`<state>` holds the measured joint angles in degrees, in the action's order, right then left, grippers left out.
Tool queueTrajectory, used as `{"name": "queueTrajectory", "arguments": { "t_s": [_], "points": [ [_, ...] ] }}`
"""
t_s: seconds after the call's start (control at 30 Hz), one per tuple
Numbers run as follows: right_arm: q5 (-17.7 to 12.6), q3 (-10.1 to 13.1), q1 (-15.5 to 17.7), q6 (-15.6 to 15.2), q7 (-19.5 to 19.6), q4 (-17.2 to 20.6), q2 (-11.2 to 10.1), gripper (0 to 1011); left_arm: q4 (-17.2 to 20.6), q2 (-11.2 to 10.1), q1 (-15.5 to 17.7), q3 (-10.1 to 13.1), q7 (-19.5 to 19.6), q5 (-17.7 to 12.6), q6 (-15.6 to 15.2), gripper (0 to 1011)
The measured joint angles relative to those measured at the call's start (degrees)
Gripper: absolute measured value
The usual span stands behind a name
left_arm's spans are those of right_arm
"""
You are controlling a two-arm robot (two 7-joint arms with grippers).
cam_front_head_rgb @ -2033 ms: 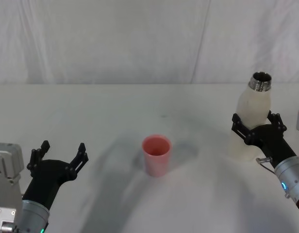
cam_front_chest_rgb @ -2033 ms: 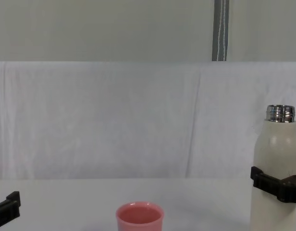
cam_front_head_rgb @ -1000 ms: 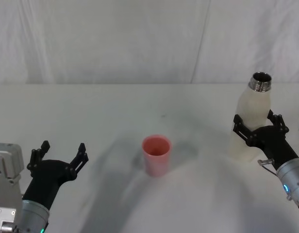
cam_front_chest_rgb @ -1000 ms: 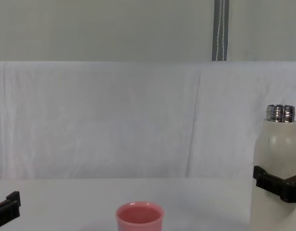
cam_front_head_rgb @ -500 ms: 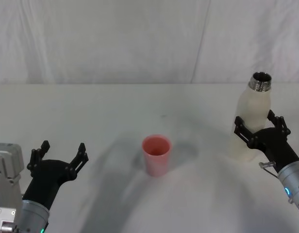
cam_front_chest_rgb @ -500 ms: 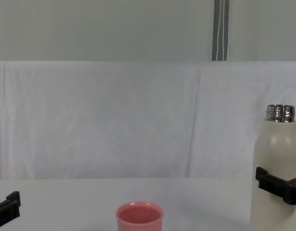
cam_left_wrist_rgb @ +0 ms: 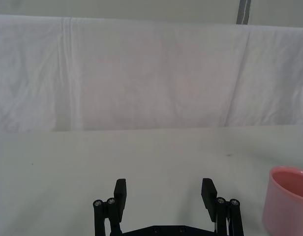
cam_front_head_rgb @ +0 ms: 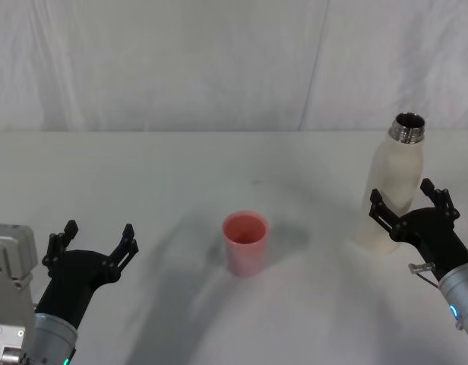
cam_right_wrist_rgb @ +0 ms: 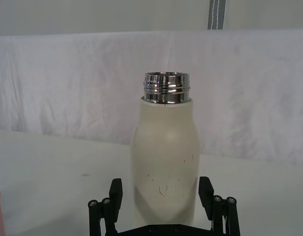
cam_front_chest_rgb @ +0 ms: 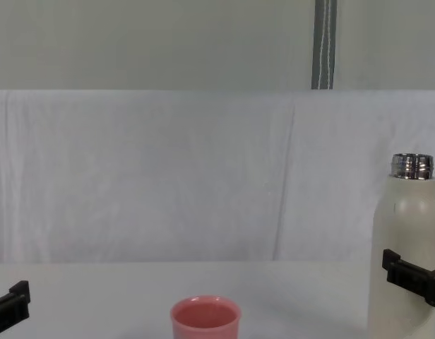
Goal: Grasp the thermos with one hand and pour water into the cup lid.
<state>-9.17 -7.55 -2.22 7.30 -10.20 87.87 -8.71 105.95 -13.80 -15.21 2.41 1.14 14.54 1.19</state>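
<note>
Your right gripper (cam_front_head_rgb: 410,207): jaws spread, thermos (cam_front_head_rgb: 393,190) upright just ahead, partly between tips, no contact seen. Your left gripper (cam_front_head_rgb: 93,242): jaws spread, parked; cup lid (cam_front_head_rgb: 245,242) well off to its right.

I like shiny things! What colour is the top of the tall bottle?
Shiny silver steel: the neck of the cream-white thermos, best in the right wrist view.

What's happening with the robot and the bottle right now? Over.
Right pincer open, backing off the upright thermos. Left pincer open, parked low left. Cup lid upright mid-table. Nothing in the way.
</note>
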Motion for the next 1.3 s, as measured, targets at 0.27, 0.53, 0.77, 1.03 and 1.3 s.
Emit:
{"name": "queueTrajectory", "arguments": {
  "t_s": [0.27,0.53,0.77,1.03,1.3],
  "points": [
    [0.39,0.27,2.04,-0.14,0.27,2.32,-0.08,1001,0.0,0.0,0.0,0.0,0.0,0.0,0.0,1001],
    [0.7,0.53,3.48,-0.14,0.21,4.32,-0.5,1001,0.0,0.0,0.0,0.0,0.0,0.0,0.0,1001],
    [0.69,0.73,4.41,0.06,-0.29,5.67,-0.93,1001,0.0,0.0,0.0,0.0,0.0,0.0,0.0,1001],
    [0.64,0.6,5.75,0.06,-1.03,6.84,-1.59,1000,0.0,0.0,0.0,0.0,0.0,0.0,0.0,1001],
    [0.56,0.43,7.57,-0.01,-1.24,7.95,-2.04,1001,0.0,0.0,0.0,0.0,0.0,0.0,0.0,1001]
  ]
}}
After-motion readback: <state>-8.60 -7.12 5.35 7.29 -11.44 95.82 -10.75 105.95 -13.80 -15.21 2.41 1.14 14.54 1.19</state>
